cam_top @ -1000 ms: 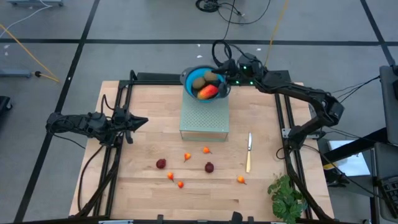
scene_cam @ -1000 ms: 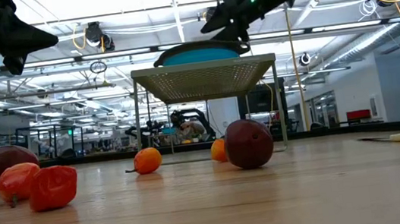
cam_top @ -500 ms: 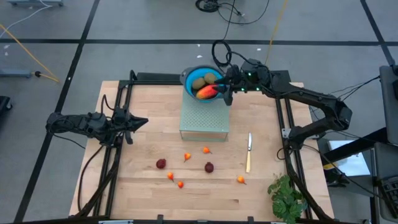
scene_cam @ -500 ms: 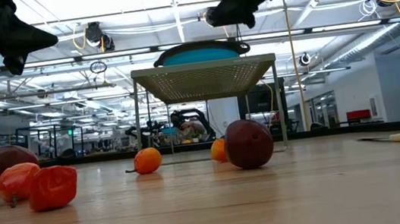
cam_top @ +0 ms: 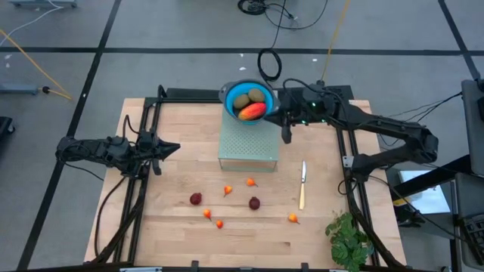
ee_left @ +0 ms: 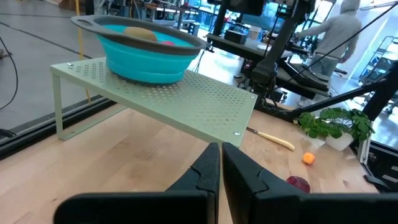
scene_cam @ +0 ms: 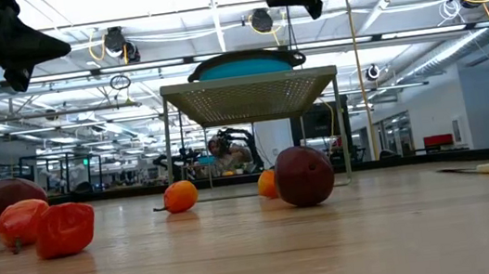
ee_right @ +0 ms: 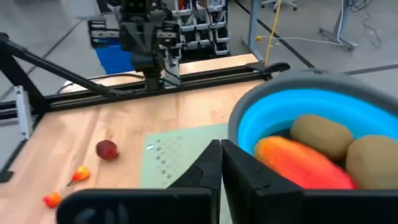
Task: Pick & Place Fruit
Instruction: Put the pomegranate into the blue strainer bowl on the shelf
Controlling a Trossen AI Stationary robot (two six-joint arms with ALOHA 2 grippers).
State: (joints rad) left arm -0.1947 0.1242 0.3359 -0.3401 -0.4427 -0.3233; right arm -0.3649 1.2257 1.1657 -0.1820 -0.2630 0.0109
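Observation:
A blue bowl (cam_top: 246, 102) stands on a pale-green perforated shelf (cam_top: 248, 143) at the table's far middle. In it lie a red-orange mango (ee_right: 303, 163) and two brown kiwis (ee_right: 320, 134) (ee_right: 373, 158). On the wood lie two dark-red balls (cam_top: 196, 199) (cam_top: 255, 202) and several tiny orange fruits (cam_top: 228, 190). My right gripper (cam_top: 286, 133) hangs shut and empty just off the bowl's right rim, above the shelf's right edge. My left gripper (cam_top: 171, 148) waits shut at the table's left, above the wood.
A pale-handled knife (cam_top: 302, 185) lies right of the shelf. A green leafy bunch (cam_top: 348, 239) sits at the near right corner. Black frame rails (cam_top: 144, 121) run along both sides of the table. Bare wood lies at the near edge.
My right gripper has drawn back from over the bowl toward the table's right and near edges, rising a little, and its fingers have shut on nothing. The mango and kiwis lie still in the bowl.

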